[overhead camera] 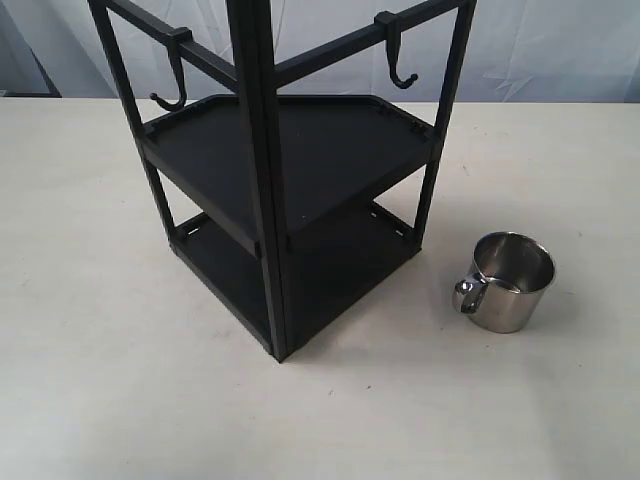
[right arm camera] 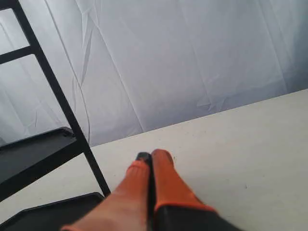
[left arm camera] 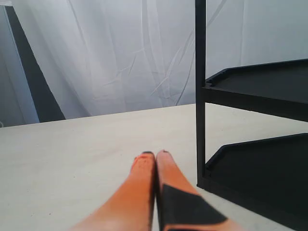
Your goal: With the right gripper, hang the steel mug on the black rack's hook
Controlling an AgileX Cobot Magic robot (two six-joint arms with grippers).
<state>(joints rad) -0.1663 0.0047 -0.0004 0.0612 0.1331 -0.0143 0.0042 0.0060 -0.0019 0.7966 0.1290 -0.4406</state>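
The steel mug (overhead camera: 512, 281) stands upright on the table to the right of the black rack (overhead camera: 262, 190), its looped handle turned to the left. Two hooks hang from the rack's top rails, one at the right (overhead camera: 396, 57) and one at the left (overhead camera: 174, 75); both are bare. Neither gripper shows in the exterior view. My right gripper (right arm camera: 153, 155) is shut with nothing between its orange fingers, high over the table beside a rack post (right arm camera: 72, 120). My left gripper (left arm camera: 155, 154) is likewise shut and empty, close to another post of the rack (left arm camera: 200, 96). The mug is out of both wrist views.
A pale table (overhead camera: 100, 380) carries everything. A white cloth backdrop (overhead camera: 560, 50) hangs behind it. The rack's two black shelves (overhead camera: 300, 150) hold nothing.
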